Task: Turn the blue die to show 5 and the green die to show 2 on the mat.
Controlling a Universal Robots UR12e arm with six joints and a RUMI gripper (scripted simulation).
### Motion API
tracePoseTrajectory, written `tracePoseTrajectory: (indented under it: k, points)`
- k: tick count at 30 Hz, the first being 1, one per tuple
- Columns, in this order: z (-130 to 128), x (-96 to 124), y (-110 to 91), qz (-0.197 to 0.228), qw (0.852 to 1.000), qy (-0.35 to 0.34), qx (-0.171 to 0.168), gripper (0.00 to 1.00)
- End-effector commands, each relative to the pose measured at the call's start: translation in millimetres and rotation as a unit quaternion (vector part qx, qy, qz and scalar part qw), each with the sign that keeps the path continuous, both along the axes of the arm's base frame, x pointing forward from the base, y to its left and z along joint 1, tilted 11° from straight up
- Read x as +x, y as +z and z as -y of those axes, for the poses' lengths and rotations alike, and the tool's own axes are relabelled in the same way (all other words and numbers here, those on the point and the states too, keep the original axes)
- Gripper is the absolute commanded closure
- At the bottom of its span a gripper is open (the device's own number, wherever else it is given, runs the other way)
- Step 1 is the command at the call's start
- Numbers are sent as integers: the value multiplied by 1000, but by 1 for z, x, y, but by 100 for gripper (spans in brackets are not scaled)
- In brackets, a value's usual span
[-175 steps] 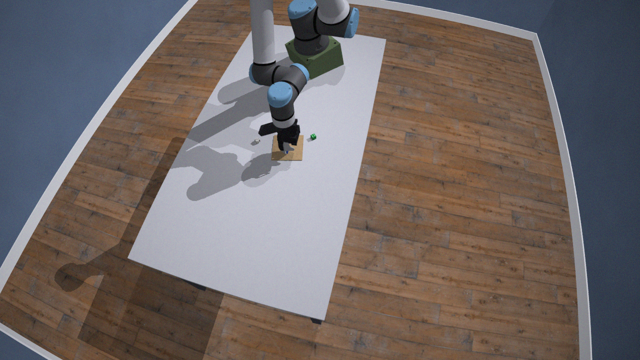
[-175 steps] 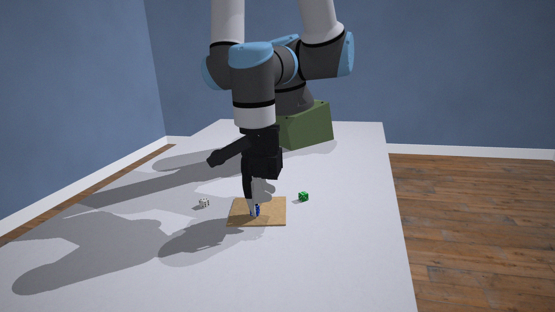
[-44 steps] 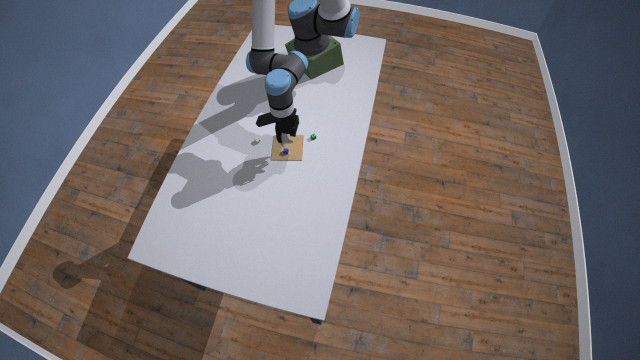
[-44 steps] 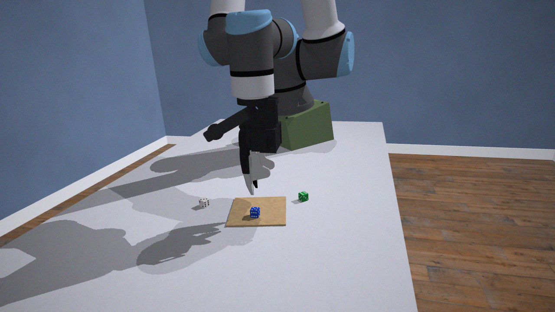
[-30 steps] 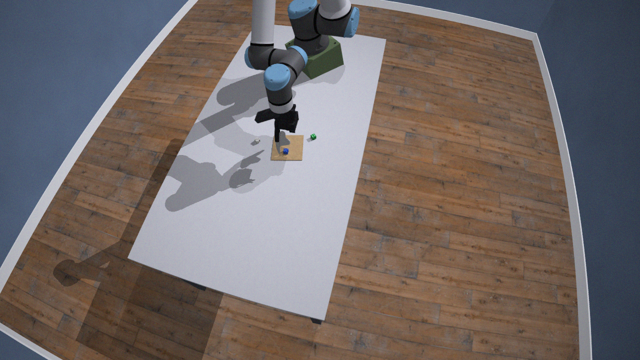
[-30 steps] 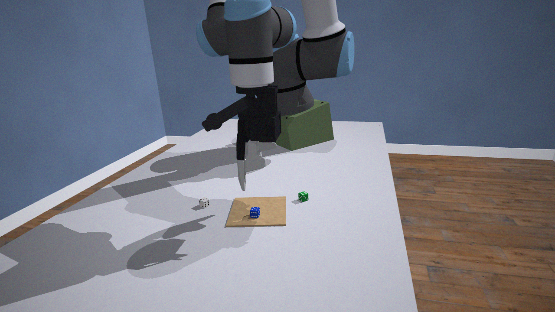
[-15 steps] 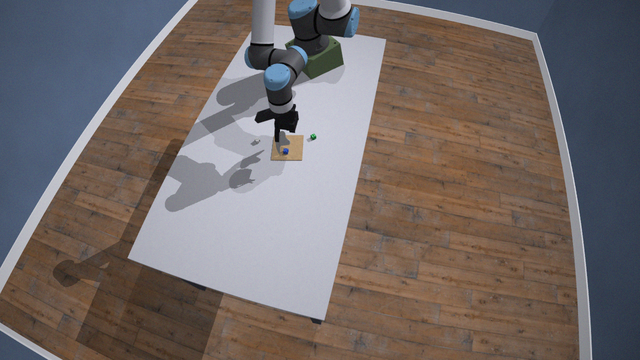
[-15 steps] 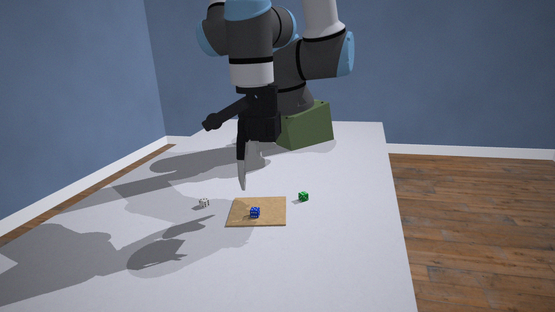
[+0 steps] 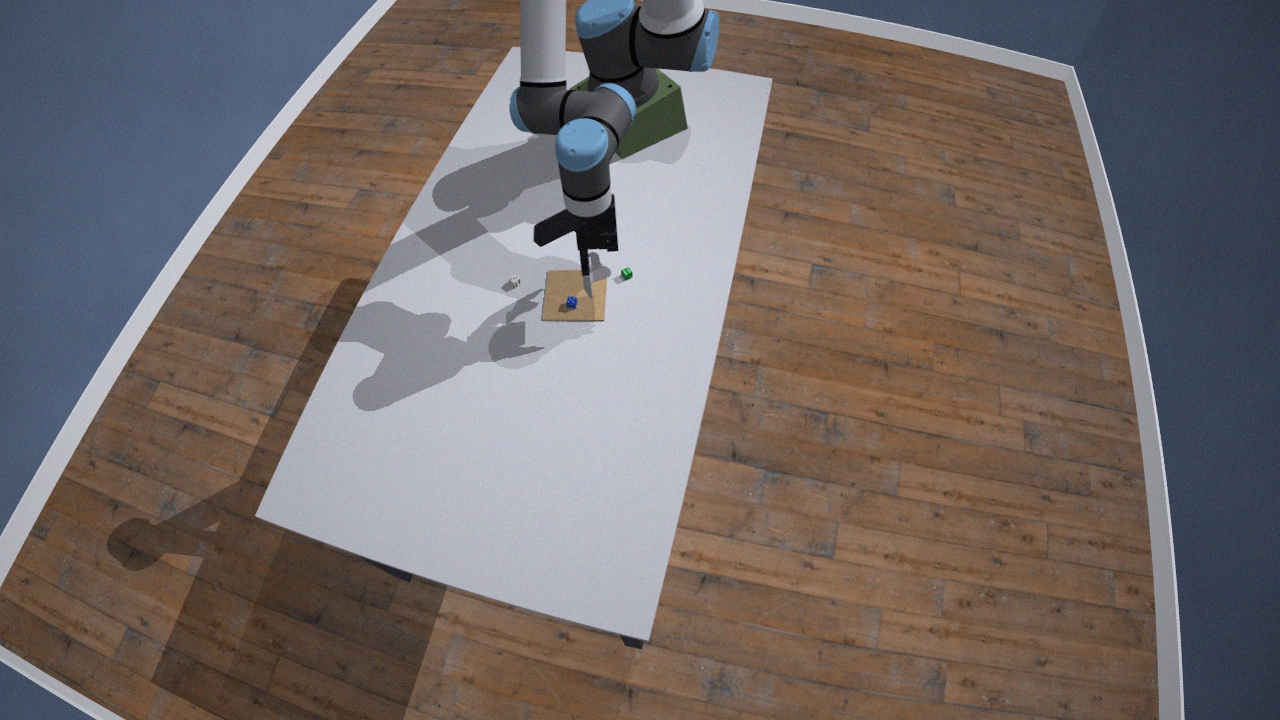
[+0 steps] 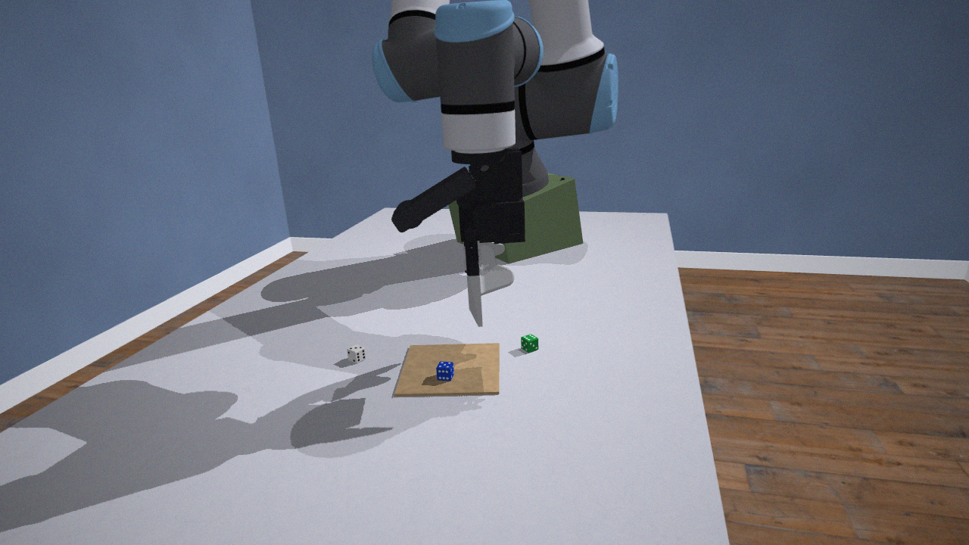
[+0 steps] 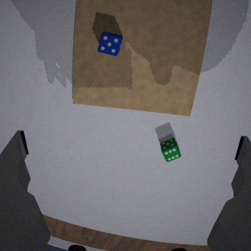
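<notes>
Tool (image 9: 592,279) (image 10: 491,304) (image 11: 132,136) released, nothing between its wide-spread fingers, poised above the desk (image 9: 537,429) (image 10: 575,440) (image 11: 104,174). Green die (image 9: 626,273) (image 10: 529,344) (image 11: 171,152) sits on the desk just beside the mat (image 9: 559,286) (image 10: 474,386) (image 11: 157,97); presumably light, stiff, rather slick, best pinched square across opposite side faces. Blue die (image 9: 571,302) (image 10: 444,370) (image 11: 110,44), five up, lies on the mat.
</notes>
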State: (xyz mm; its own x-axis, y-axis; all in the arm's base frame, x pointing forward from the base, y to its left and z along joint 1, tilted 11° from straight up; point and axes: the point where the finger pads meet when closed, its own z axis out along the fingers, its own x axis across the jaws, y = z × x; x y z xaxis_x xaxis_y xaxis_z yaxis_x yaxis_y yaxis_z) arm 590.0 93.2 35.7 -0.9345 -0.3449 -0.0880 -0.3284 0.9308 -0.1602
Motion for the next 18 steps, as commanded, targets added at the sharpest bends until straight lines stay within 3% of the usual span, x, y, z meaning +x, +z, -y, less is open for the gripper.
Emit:
tracePoseTrajectory:
  k: [1, 9, 16, 17, 18]
  points:
    - [-19, -20, -7, -6, 997, 70, -9, 0]
    - [-49, -60, -22, -22, 980, 197, -27, 0]
    - [-58, -73, -27, -26, 971, 234, -33, 0]
    - [-58, -73, -27, -26, 971, 234, -33, 79]
    - [-58, -73, -27, -26, 971, 234, -33, 79]
